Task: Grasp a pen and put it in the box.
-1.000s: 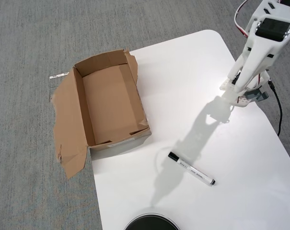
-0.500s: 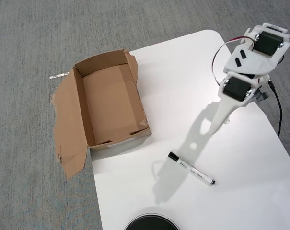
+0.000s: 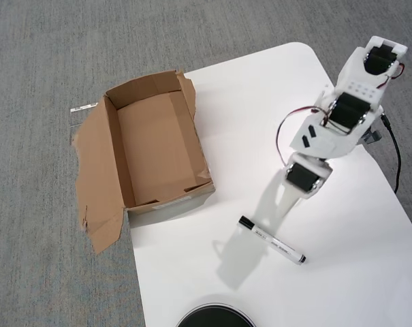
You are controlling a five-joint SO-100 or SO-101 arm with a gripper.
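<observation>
At nine o'clock in the overhead view, the brown cardboard box (image 3: 154,150) sits empty, its flaps ragged. The slim white pen (image 3: 272,240) lies on the smooth white table (image 3: 246,109) at five o'clock. The white arm (image 3: 335,126) hangs above; I cannot tell how its claw stands.

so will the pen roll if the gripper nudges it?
Probably. The pen looks round and slim, lying flat on the smooth white table, so a sideways nudge could roll it. It likely stays stiff and light when lifted.
</observation>
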